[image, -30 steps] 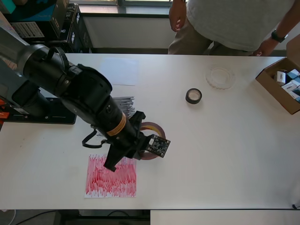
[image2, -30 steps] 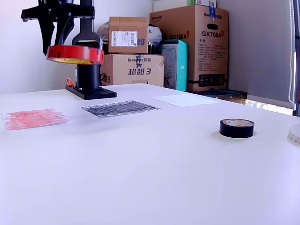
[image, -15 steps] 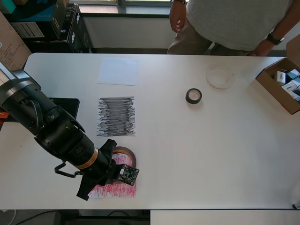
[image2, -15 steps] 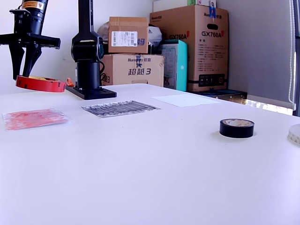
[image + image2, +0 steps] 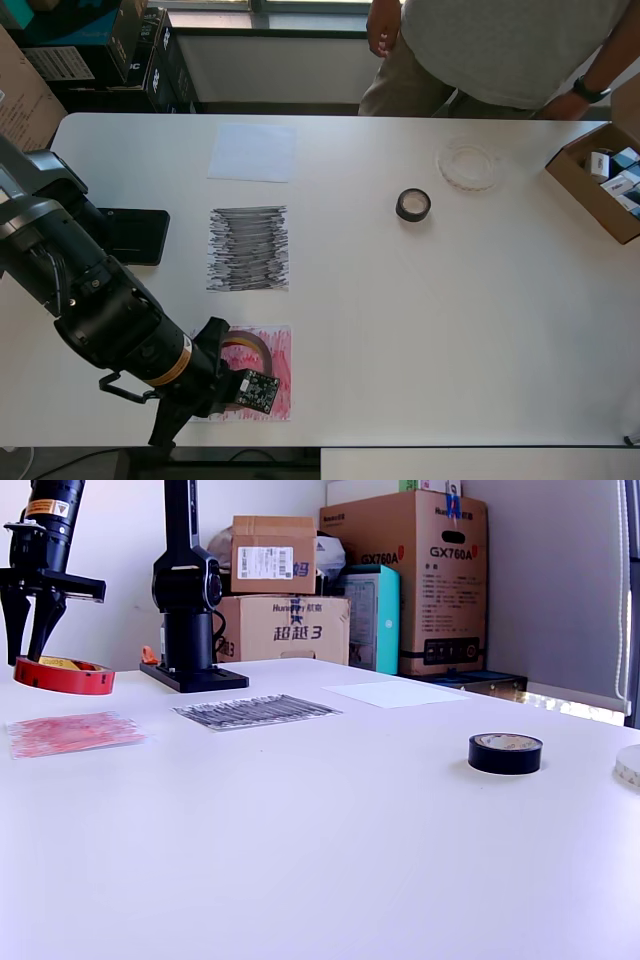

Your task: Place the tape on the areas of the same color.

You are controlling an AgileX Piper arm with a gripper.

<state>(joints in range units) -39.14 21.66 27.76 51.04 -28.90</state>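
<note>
My gripper [image 5: 27, 652] is shut on the rim of the large red tape roll [image 5: 63, 675] and holds it level a little above the red scribbled sheet [image 5: 75, 732]. In the overhead view the roll [image 5: 247, 345] shows partly under the gripper [image 5: 228, 362], over the red sheet [image 5: 278, 372]. The small black tape roll [image 5: 413, 204] lies on the bare table, right of the black scribbled sheet [image 5: 248, 248]. The whitish translucent roll [image 5: 469, 166] lies further back right. The plain white sheet [image 5: 253, 152] lies at the back, with nothing on it.
An open cardboard box [image 5: 600, 182] with small packs stands at the overhead view's right edge. A person [image 5: 500, 50] stands behind the table's far edge. The arm's black base [image 5: 130, 235] sits at the left. Stacked cartons [image 5: 400, 580] stand beyond the table.
The arm has carried the red roll from beside the black sheet toward the table's front, over the red sheet, and lowered it. The other rolls have not moved.
</note>
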